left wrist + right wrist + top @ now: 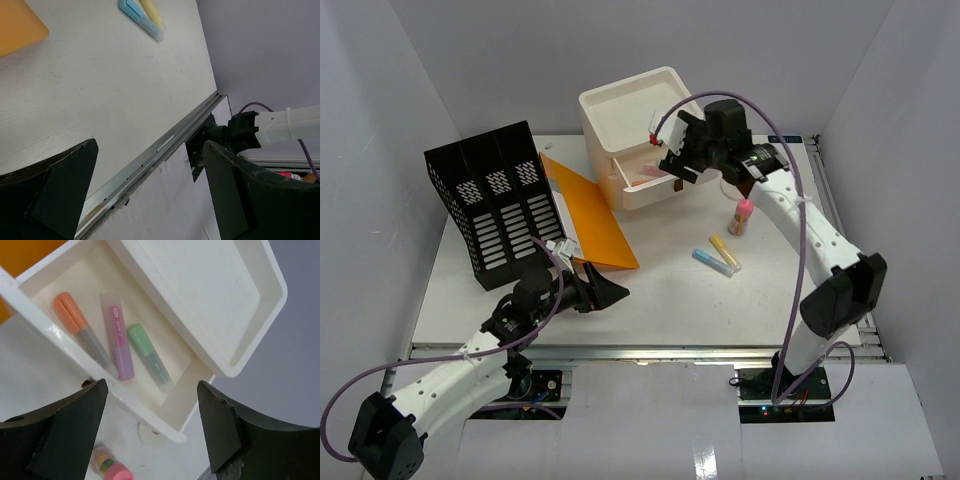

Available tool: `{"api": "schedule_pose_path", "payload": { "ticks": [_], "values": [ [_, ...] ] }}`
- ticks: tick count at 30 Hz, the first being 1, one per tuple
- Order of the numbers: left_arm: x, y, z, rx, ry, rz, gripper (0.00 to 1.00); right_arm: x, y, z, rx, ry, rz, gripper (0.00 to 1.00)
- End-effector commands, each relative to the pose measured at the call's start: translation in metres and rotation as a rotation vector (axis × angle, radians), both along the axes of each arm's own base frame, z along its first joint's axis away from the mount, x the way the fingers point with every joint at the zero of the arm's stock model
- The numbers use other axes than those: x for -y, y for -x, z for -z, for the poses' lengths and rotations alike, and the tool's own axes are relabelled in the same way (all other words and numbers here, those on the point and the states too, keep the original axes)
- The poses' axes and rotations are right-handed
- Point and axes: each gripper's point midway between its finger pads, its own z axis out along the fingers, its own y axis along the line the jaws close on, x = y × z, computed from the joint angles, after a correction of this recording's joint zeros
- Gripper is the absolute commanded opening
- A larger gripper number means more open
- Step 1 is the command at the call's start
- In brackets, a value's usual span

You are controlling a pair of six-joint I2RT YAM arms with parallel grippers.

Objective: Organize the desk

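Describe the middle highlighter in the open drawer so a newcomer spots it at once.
At the back of the desk stands a cream drawer box with one drawer pulled open. Three highlighters lie side by side inside; the one meant is the purple highlighter in the middle, between an orange-capped highlighter and a green-capped highlighter.

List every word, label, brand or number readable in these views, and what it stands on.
No text reads clearly.
On the purple highlighter in the open drawer: pink print along the barrel, too blurred to read.
On the pink-capped bottle: a coloured label, too small to read.
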Motion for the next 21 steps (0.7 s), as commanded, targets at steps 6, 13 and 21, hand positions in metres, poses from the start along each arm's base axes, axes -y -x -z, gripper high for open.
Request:
{"api": "schedule_pose_path", "payload": {
  "ticks": [6,13,21],
  "values": [
    [0.006,0.004,-0.034,0.085,0.058,0.048,0.96,0.051,0.113,0.067,-0.242,-0.181,-0.047,0.78],
    [0.012,0.0,-0.039,0.088,0.047,0.068,0.96,0.121,0.106,0.15,-0.343,-0.27,0.338,0.76],
    [0.023,0.0,-0.034,0.07,0.049,0.08,0.96,0.158,0.059,0.203,-0.282,-0.335,0.668,0.74]
  ]
}}
